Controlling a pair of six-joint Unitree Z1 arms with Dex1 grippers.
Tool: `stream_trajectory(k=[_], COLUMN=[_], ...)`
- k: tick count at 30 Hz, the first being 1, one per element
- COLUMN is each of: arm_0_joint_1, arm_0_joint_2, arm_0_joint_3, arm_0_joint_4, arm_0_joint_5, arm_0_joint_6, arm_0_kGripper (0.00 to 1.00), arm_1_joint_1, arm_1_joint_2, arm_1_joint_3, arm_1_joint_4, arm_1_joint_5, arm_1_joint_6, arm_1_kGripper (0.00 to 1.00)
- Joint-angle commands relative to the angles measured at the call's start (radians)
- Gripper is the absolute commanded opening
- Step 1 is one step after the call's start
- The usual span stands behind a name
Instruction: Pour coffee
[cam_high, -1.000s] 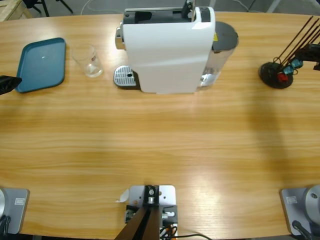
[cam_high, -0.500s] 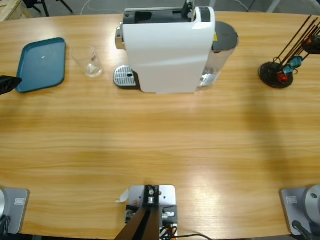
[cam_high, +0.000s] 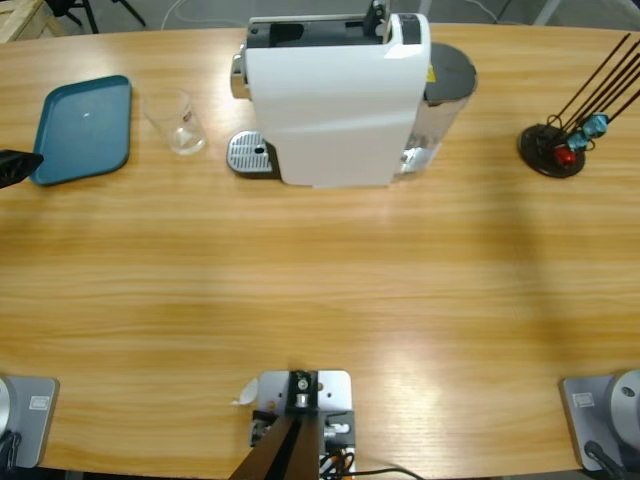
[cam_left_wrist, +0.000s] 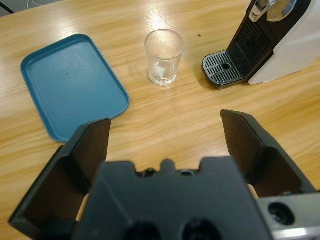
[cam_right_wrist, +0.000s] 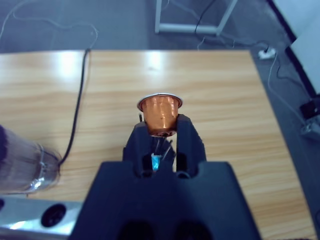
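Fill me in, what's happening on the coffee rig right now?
The right gripper holds a copper coffee capsule between its jaws, off the high view. The left gripper hangs open, facing the empty glass between the blue tray and the coffee machine. Nothing sits on the drip tray yet.

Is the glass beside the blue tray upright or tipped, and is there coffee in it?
Upright and empty: the glass stands on its base, mouth up, clear to the bottom, with no dark liquid inside.

Bare table (cam_high: 320, 290) before coffee machine (cam_high: 335, 100)
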Motion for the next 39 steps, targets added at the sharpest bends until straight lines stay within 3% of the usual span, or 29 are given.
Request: stream_trajectory(k=[1,7,14,27,39], arm_0_joint_1=[-0.006,-0.006,-0.006,-0.007,-0.006], arm_0_joint_2=[0.029,0.027,0.028,0.035,0.043], arm_0_joint_3=[0.04,0.041,0.043,0.045,0.045], arm_0_joint_4=[-0.021,-0.021,-0.024,-0.026,-0.029], arm_0_joint_5=[0.018,0.018,0.018,0.018,0.018], arm_0_joint_6=[-0.011,-0.011,-0.011,-0.011,-0.011], arm_0_kGripper=[0.945,0.945,0.941,0.941,0.941], arm_1_joint_1=[0.193,0.491,0.671,0.679,0.533], arm_1_joint_2=[-0.056,-0.057,0.115,0.62,0.733], arm_1_joint_3=[-0.064,-0.167,-0.344,-0.78,-0.852], arm_1_joint_4=[0.048,0.26,0.377,0.381,0.386], arm_1_joint_5=[0.054,0.474,0.661,0.749,0.748], arm_1_joint_6=[-0.347,-0.6,-0.682,-0.826,-0.903], arm_1_kGripper=[0.0,0.0,0.0,0.0,0.0])
